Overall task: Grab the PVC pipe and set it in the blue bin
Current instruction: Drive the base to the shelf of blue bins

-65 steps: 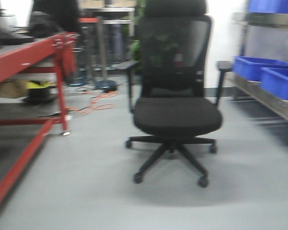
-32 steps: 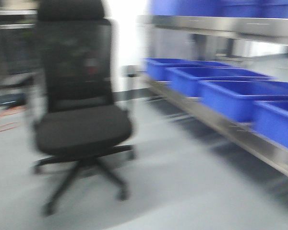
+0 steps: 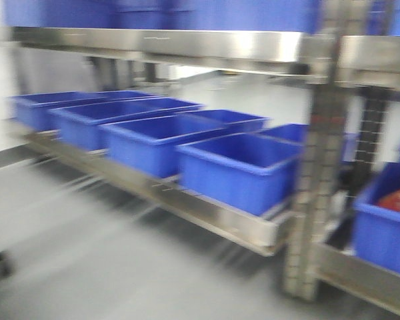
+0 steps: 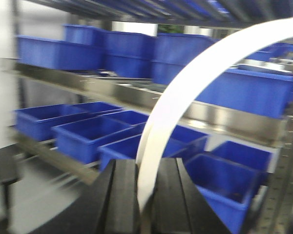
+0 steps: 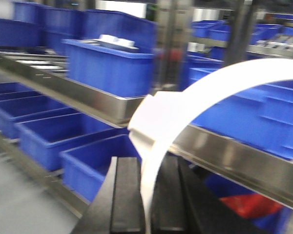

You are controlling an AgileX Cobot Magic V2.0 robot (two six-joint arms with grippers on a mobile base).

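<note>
White PVC pipe (image 4: 185, 92) stands pinched at its lower end in the closed left hand (image 4: 145, 168), its arch projecting forward, short of the steel shelf (image 3: 207, 213). The right hand (image 5: 145, 168) clamps a second white arc (image 5: 205, 92) likewise. This end-grip probably steadies each piece for carriage. Open blue bins (image 3: 240, 170) line the shelf ahead of both hands; no piece is in one yet.

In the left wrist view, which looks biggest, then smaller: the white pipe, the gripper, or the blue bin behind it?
1. PVC pipe, sweeping across the frame.
2 and 3. left gripper and blue bin look about alike; nearness enlarges pipe and gripper.
</note>
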